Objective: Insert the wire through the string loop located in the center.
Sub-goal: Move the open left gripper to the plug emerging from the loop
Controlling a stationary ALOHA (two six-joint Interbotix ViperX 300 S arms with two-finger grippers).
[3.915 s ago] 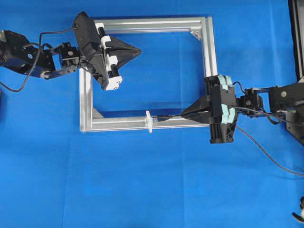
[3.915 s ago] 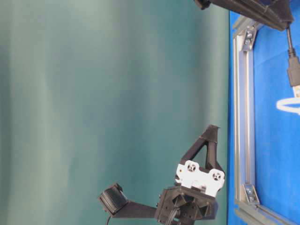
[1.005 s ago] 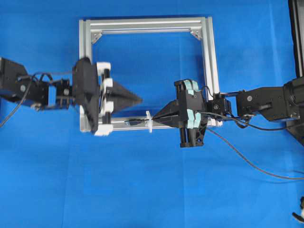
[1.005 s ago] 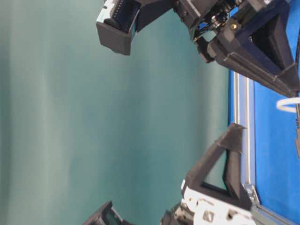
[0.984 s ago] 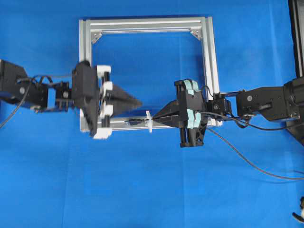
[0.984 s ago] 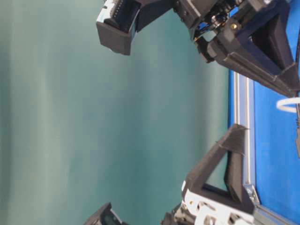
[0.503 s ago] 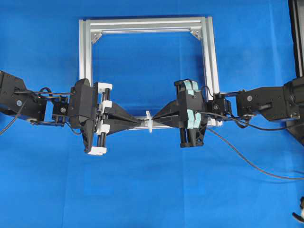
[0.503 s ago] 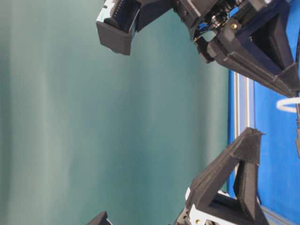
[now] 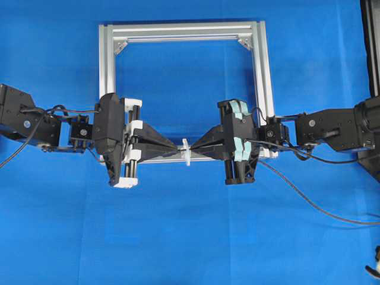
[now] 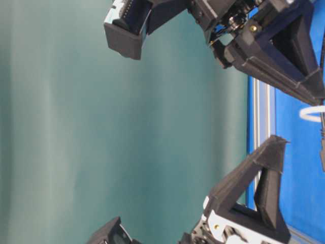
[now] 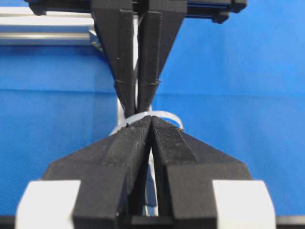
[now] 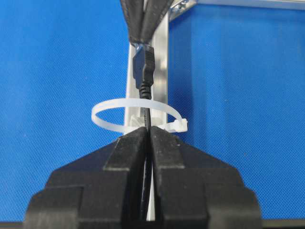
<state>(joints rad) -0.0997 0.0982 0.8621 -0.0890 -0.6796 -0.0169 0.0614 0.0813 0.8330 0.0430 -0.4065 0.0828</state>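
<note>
Thin black flexible wire [image 12: 147, 107] with small dark connector plug runs out past the tips of the right gripper [image 12: 148, 131], whose jaws are pressed together on it. Plug end has passed through the tiny white upright string loop [image 12: 112, 121]; the loop rings the wire just ahead of the right gripper's tips, seated on the silver aluminium frame bar [image 12: 159, 62].

Left gripper [image 11: 151, 119] sits directly opposite, beyond the loop, jaws together. In the right wrist view its tips appear right at the plug's far end; whether they actually pinch the plug I cannot tell.

Step in hand, as I judge it: threading done at the tip, handover to the left gripper pending. Next move calls for a secure hold on the plug by the left gripper, then release by the right and a straight pull along the bar, without dragging the loop sideways.

Overhead: both grippers [image 9: 178, 149] [image 9: 193, 148] meet tip to tip at the loop [image 9: 186, 152] on the near bar of the square frame [image 9: 178, 29]. Counter [image 9: 190, 237] is covered in plain blue cloth. Table-level view shows a blank teal backdrop [image 10: 101, 127].
</note>
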